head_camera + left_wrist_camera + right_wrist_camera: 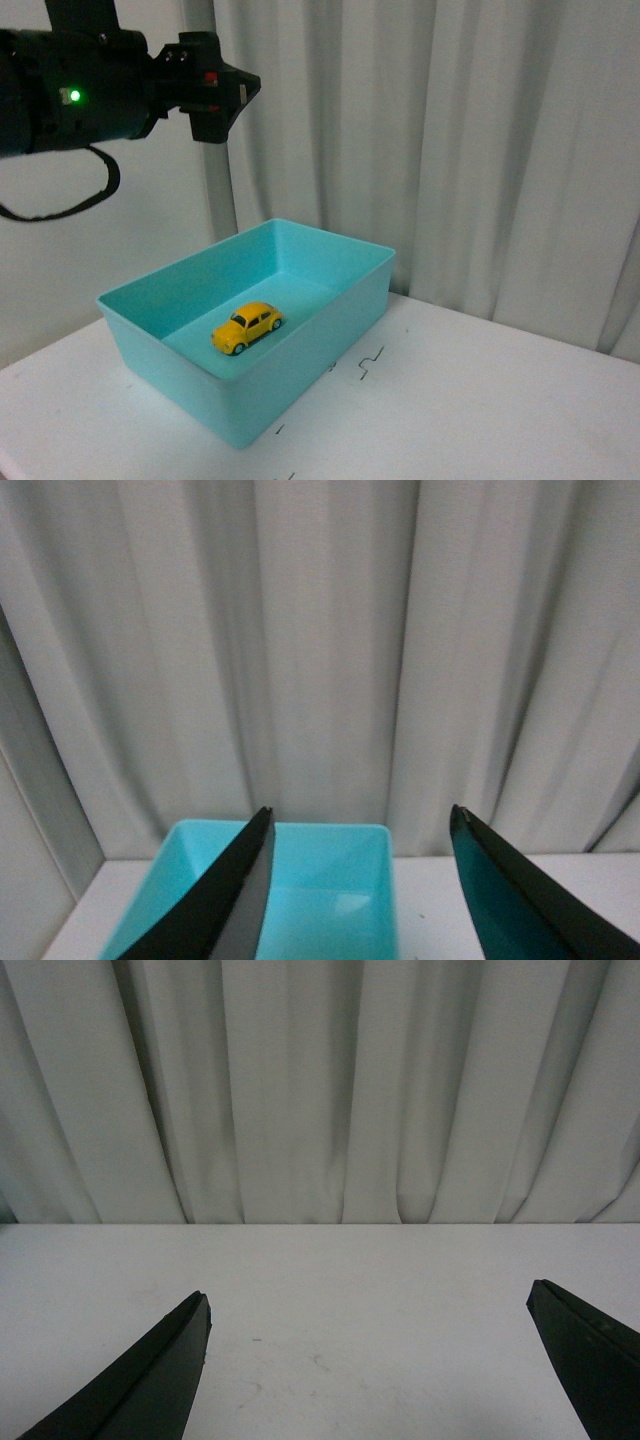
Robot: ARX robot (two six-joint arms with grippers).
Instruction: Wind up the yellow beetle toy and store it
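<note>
White tbl (480, 400), grey curtain (450, 130); toy (247, 327) in bin (300, 375); L gripper (360, 810), R gripper (368, 1290) spread, empty.

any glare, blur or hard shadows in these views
Front view: soft even light, grainy; yellow beetle toy casts a small shadow inside the teal bin. Left wrist view: left gripper dark and soft-edged, curtain folds shaded. Right wrist view: flat light, no glare on the white table.

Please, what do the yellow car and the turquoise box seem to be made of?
Car: painted metal or hard plastic, I cannot tell which; the yellow shell looks glossy. Box: likely moulded plastic, smooth, slightly shiny; thin even walls, rounded corners, one uniform colour.
</note>
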